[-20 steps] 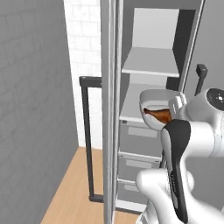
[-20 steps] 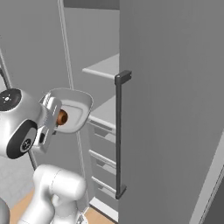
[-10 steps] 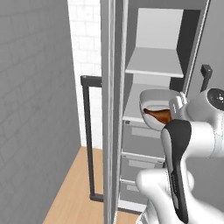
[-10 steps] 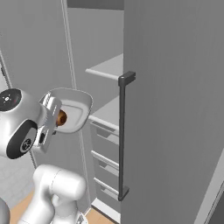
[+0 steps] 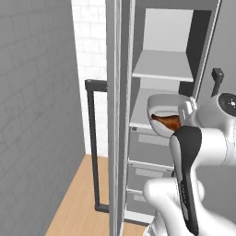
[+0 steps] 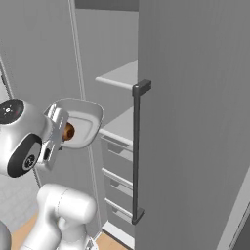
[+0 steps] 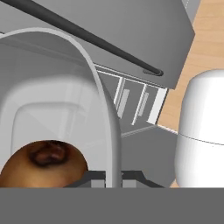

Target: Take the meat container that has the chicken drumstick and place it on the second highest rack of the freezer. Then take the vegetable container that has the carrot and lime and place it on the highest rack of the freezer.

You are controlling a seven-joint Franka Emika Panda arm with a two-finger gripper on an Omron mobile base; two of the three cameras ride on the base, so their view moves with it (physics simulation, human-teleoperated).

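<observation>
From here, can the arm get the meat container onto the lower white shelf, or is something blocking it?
Probably yes. The gripper is shut on the container with the drumstick, held about level with the lower shelf. The freezer door stands open and nothing shows between container and shelf.

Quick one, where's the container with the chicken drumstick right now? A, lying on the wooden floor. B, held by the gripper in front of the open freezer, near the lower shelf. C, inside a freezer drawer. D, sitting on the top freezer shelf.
B: the gripper is shut on the rim of the meat container, with the chicken drumstick inside, in front of the freezer at about its lower shelf.
</observation>
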